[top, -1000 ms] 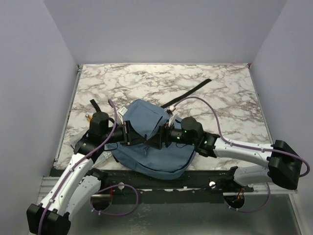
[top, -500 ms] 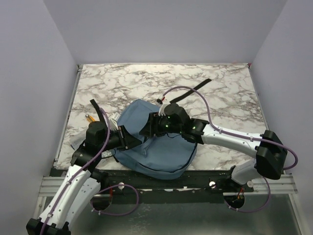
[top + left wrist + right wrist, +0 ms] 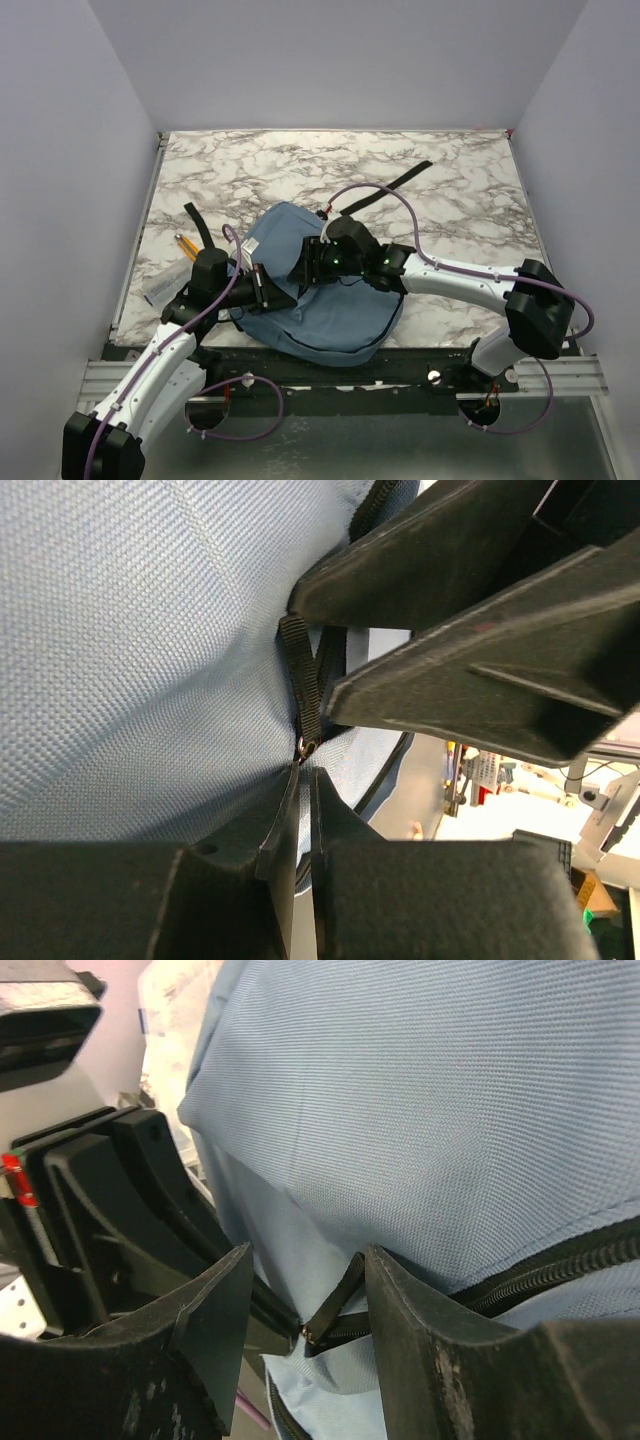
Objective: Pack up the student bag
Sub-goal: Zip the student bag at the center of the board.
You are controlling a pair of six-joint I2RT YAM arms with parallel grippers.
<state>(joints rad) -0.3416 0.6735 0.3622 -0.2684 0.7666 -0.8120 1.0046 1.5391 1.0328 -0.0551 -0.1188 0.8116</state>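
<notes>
With the left end effector pinched shut on the bag, close the open right end effector squarely on the zip pull before drawing along the zip.

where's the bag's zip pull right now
On the left half of the student bag in the top view, where the hands meet: the zip pull sits between the open fingers of the right hand, its base at the tips of the left hand.
</notes>
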